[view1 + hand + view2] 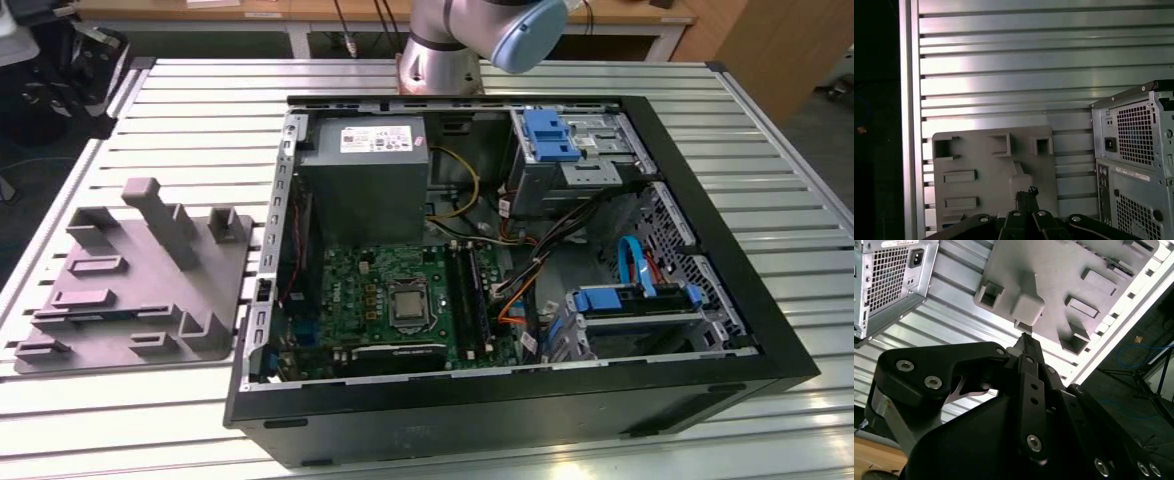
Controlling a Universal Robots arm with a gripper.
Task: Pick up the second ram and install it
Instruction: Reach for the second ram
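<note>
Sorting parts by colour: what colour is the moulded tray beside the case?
The tray is plain grey, best in the exterior view.

Open black computer case (507, 410) lies flat on silver slatted bench (200, 110). Grey tray (227, 260) with upright posts sits just beside case, on exterior view's left. Inside case: grey power box (360, 190), green board (350, 290) with square chip (404, 303), blue clips (550, 135), tangled wires (514, 290). Robot arm base (441, 60) stands behind case.
</note>
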